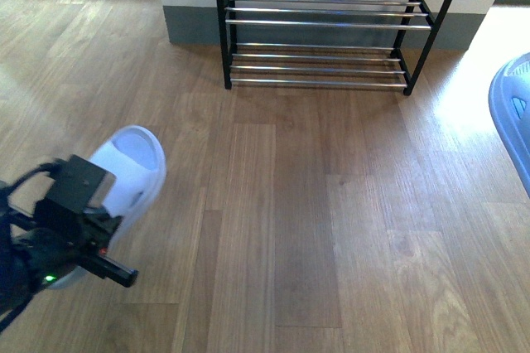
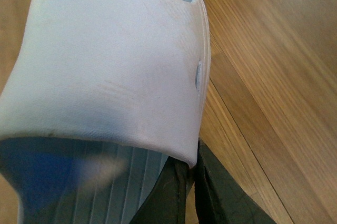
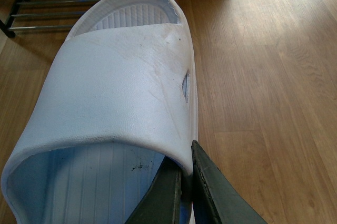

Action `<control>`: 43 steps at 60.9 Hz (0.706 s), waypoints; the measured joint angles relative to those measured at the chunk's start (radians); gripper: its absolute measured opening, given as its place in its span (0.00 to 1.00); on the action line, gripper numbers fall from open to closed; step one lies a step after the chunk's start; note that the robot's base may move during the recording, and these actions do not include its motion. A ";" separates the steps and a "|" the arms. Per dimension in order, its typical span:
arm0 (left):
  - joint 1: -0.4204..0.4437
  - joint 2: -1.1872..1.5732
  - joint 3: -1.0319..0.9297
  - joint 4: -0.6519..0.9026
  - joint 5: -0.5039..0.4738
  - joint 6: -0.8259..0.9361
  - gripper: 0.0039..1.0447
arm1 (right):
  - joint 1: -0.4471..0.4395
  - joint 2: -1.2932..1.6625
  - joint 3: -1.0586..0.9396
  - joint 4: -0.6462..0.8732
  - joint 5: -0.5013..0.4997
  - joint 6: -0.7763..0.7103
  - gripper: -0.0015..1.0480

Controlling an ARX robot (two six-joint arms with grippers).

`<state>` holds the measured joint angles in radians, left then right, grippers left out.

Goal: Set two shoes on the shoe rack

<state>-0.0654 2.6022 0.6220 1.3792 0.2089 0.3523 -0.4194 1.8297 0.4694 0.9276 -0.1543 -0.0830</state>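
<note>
Two shoes show, one in each gripper. The left gripper (image 2: 192,170) pinches the strap edge of a pale blue-white rubber slide sandal (image 2: 110,71) between its dark fingers. In the front view it sits at lower left over the brown wooden plank floor (image 1: 331,204). The right gripper (image 3: 188,158) pinches a second slide sandal (image 3: 121,92) the same way. One black-framed shoe rack (image 1: 327,25) stands well apart by the wall, with two chrome-rod shelves in view.

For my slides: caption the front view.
Left gripper holding a pale slide sandal, shoe rack ahead on wooden floor.
</note>
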 joint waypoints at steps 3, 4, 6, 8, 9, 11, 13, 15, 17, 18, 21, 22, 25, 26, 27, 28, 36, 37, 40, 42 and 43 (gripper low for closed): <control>0.008 -0.022 -0.021 0.014 -0.008 -0.002 0.01 | 0.000 0.000 0.000 0.000 0.000 0.000 0.02; 0.010 -0.025 -0.023 0.015 -0.011 -0.003 0.01 | 0.000 0.000 0.000 0.000 0.000 0.000 0.02; 0.012 -0.028 -0.024 0.016 -0.016 -0.003 0.01 | 0.000 0.000 0.000 0.000 0.000 0.000 0.02; 0.013 -0.031 -0.028 0.016 -0.022 -0.003 0.01 | 0.000 0.000 0.000 0.000 0.000 0.000 0.02; 0.013 -0.034 -0.032 0.016 -0.025 -0.004 0.01 | 0.000 0.000 0.000 0.000 0.000 0.000 0.02; 0.014 -0.075 -0.072 0.006 -0.058 -0.016 0.01 | 0.000 0.000 0.000 0.000 -0.001 0.000 0.02; 0.014 -0.123 -0.119 -0.011 -0.085 -0.024 0.01 | 0.000 0.000 0.000 0.000 -0.001 0.000 0.02; 0.015 -0.223 -0.204 -0.050 -0.114 -0.032 0.01 | 0.000 0.000 0.000 0.000 -0.002 0.000 0.02; 0.018 -0.309 -0.264 -0.084 -0.133 -0.033 0.01 | 0.000 0.000 0.000 0.000 -0.001 0.000 0.02; 0.021 -0.401 -0.320 -0.118 -0.143 -0.036 0.01 | 0.000 0.000 0.000 0.000 0.000 0.000 0.02; 0.026 -0.547 -0.392 -0.179 -0.156 -0.046 0.01 | 0.000 0.000 0.000 0.000 0.000 0.000 0.02; 0.031 -0.643 -0.429 -0.225 -0.161 -0.056 0.01 | 0.000 0.000 0.000 0.000 0.000 0.000 0.02; 0.035 -0.784 -0.469 -0.299 -0.174 -0.069 0.01 | 0.000 0.000 0.000 0.000 0.000 0.000 0.02; 0.037 -0.872 -0.486 -0.353 -0.183 -0.072 0.01 | 0.000 0.000 -0.001 0.000 0.000 0.000 0.02; 0.037 -0.917 -0.493 -0.381 -0.186 -0.074 0.01 | 0.000 0.000 -0.001 0.000 0.000 0.000 0.02; 0.038 -0.959 -0.498 -0.409 -0.188 -0.075 0.01 | 0.000 0.000 -0.001 0.000 0.000 0.000 0.02; 0.042 -1.420 -0.509 -0.736 -0.259 -0.090 0.01 | 0.000 0.000 0.000 0.000 -0.003 0.000 0.02; 0.042 -1.491 -0.507 -0.786 -0.274 -0.090 0.01 | 0.000 0.000 0.000 0.000 -0.003 0.000 0.02; 0.048 -1.698 -0.498 -0.933 -0.312 -0.092 0.01 | 0.000 0.000 -0.001 0.000 -0.001 0.000 0.02; 0.054 -1.789 -0.492 -0.992 -0.329 -0.087 0.01 | 0.000 0.000 -0.001 0.000 0.000 0.000 0.02; 0.056 -1.827 -0.489 -1.014 -0.339 -0.083 0.01 | 0.000 0.000 0.000 0.000 0.000 0.000 0.02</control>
<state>-0.0093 0.7757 0.1329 0.3649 -0.1299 0.2691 -0.4198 1.8297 0.4690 0.9276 -0.1539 -0.0830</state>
